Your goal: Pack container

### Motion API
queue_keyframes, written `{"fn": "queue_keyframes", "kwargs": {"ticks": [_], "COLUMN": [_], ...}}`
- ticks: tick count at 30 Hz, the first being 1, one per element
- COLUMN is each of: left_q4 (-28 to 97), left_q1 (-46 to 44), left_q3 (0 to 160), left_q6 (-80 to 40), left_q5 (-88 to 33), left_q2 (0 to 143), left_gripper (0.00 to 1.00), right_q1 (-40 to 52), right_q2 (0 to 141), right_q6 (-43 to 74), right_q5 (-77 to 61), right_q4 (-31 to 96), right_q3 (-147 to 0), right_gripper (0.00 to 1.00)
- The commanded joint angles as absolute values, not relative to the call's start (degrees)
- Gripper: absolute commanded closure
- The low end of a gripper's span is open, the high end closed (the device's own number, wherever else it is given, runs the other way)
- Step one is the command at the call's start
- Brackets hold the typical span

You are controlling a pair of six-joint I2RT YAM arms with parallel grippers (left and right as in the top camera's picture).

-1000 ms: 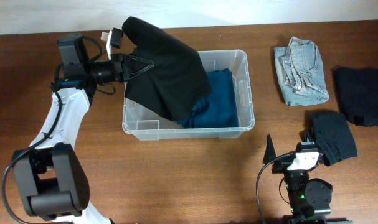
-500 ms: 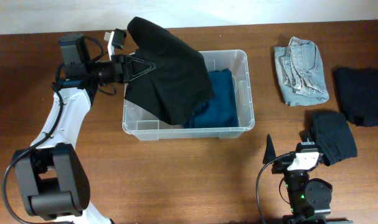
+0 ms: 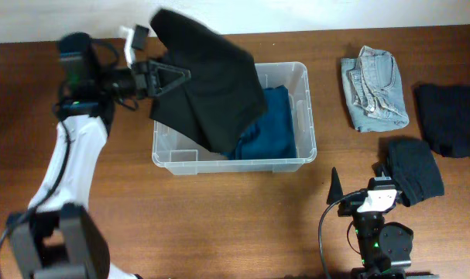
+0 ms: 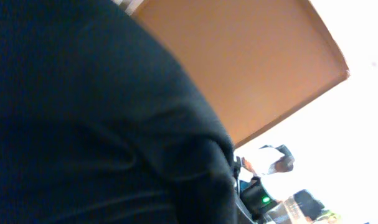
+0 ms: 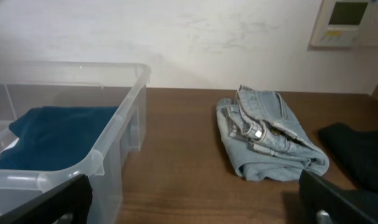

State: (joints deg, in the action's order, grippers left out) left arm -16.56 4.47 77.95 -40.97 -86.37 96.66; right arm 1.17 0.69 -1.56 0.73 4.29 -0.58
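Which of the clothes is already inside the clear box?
The folded teal-blue cloth in the clear plastic container. The black cloth hangs from the left pincer; the pale denim and two dark pieces lie on the table.

A folded cloth point(image 3: 272, 124) in the container point(image 3: 303, 116), a hanging cloth point(image 3: 207, 85) above it, jeans point(image 3: 376, 87) to its right.

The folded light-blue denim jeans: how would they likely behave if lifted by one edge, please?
The light-blue denim jeans would probably sag and unfold, as the folds lie loose. Thick bunched seams suggest moderate weight.
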Motion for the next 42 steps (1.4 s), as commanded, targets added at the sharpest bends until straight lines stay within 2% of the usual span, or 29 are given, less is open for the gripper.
{"fn": "queue_keyframes", "kwargs": {"ticks": [1,4,6,10,19,24,28,35,42], "left_q4": [-29.7,-47.4,-52.6,-49.8,-49.0,-48.7,-39.6,-9.6,4.3], "left_q1": [6.4,9.1,11.4,14.2,14.4,14.4,14.4,14.4,14.4], "left_q3": [80.5,83.3,86.1,90.6,92.3,92.3,92.3,92.3,92.3], "left_q6": [-59.2,-76.6,-82.7,-84.0,-82.0,-84.9,-89.0,-90.3,-74.9], "left_q5": [-90.2,-90.2,-90.2,-90.2,-90.0,-85.7,-79.9,-69.2,-55.1], "left_q2": [87.4,86.2,86.2,86.2,86.6,86.5,86.5,86.6,86.6], "left_gripper": [0.99,0.99,0.99,0.99,0.99,0.99,0.99,0.99,0.99], "right_q1": [1.5,1.5,1.5,1.5,1.5,1.5,1.5,1.5,1.5], "right_q2": [0.2,0.2,0.2,0.2,0.2,0.2,0.2,0.2,0.2], "right_q6": [-1.5,-1.5,-1.5,-1.5,-1.5,-1.5,-1.5,-1.5,-1.5], "right_q5": [0.6,0.6,0.6,0.6,0.6,0.6,0.6,0.6,0.6], "right_q4": [4.7,4.7,4.7,4.7,4.7,4.7,4.7,4.7,4.7], "right_q3": [-0.3,-0.3,-0.3,-0.3,-0.3,-0.3,-0.3,-0.3,-0.3], "right_gripper": [0.02,0.02,0.02,0.02,0.02,0.02,0.02,0.02,0.02]}}
